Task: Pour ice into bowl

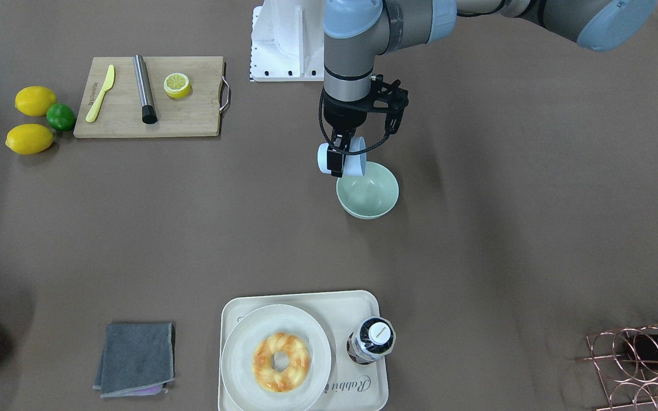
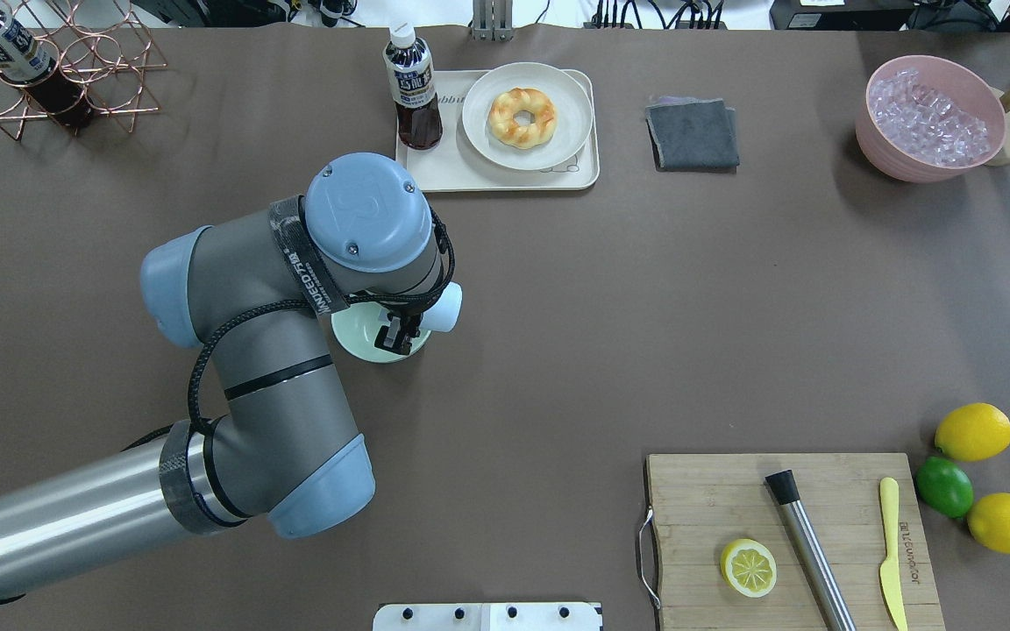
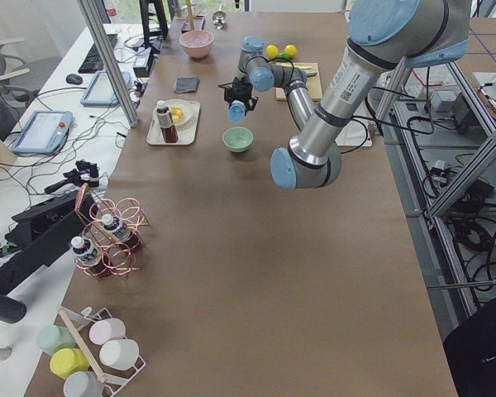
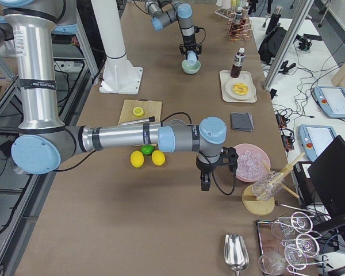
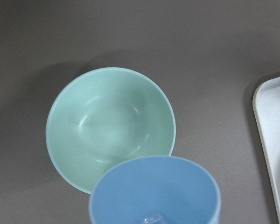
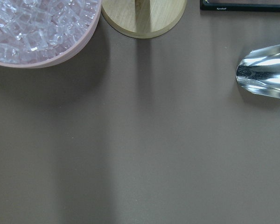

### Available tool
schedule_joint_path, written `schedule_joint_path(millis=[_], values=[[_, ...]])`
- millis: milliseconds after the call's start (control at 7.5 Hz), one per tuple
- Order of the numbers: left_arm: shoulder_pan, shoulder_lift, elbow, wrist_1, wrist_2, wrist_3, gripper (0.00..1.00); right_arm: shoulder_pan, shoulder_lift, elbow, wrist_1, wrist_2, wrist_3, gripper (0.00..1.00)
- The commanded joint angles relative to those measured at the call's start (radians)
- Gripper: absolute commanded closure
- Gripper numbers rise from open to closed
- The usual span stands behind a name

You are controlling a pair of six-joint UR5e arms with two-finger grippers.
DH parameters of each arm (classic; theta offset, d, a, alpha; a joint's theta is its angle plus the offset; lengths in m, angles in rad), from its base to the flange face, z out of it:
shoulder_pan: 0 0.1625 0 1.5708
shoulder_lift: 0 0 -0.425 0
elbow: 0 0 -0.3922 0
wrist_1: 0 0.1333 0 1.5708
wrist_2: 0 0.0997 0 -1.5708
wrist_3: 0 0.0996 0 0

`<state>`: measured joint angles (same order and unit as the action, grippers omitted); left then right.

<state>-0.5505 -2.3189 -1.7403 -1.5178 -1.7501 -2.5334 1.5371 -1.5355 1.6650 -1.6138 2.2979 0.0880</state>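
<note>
Mint-green and bare inside, the bowl [image 5: 107, 130] is found standing on the brown table with no ice in it. The ice [image 5: 151, 218] is seen only as one small clear cube inside the light blue cup [image 1: 357, 165], at the lower edge of the left wrist view; whether more lies behind it cannot be told. The cup is pinched across its body by the left gripper [image 1: 337, 165] and is held tipped well over, its mouth turned toward the bowl and above the bowl's rim.

Risks, as judged:
- The cup's mouth is seen to overlap only one edge of the bowl. Cubes released from there may strike the rim or skip out onto the table.
- The pinch is applied to a smooth, round wall. A slip or a twist of the cup may be caused by further tipping.
- The cup's lip is near the rim. The light bowl may be nudged or rocked if the cup is lowered.

Differences between views:
- The cube is shown by the left wrist view alone.
- The cup's tilt and the pinch are shown best from the front. From overhead, most of the bowl is hidden beneath the arm.
- The right gripper [image 4: 206, 179] is shown only from the table's right end, near the pink tub [image 4: 250, 167] of ice; whether its fingers are spread or together cannot be told.
</note>
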Motion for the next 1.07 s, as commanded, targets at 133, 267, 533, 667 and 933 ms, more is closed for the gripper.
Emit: schedule_joint_path(millis=[133,267,533,667,933], values=[[-0.011,0.081,0.074,-0.224,0.001,-0.157,0.39,0.000,0.000,-0.001,0.000,0.000,-0.001,0.01],[-0.005,0.093,0.082,-0.254,0.003,-0.189,0.39,0.000,0.000,-0.001,0.000,0.000,0.001,0.01],[-0.003,0.107,0.084,-0.315,0.006,-0.246,0.39,0.000,0.000,0.001,0.000,0.000,-0.001,0.01],[-0.011,0.104,0.079,-0.350,0.007,-0.293,0.39,0.000,0.000,0.007,0.000,-0.002,0.001,0.01],[-0.003,0.111,0.084,-0.431,0.088,-0.376,0.40,0.000,0.000,0.009,0.000,-0.002,0.001,0.01]])
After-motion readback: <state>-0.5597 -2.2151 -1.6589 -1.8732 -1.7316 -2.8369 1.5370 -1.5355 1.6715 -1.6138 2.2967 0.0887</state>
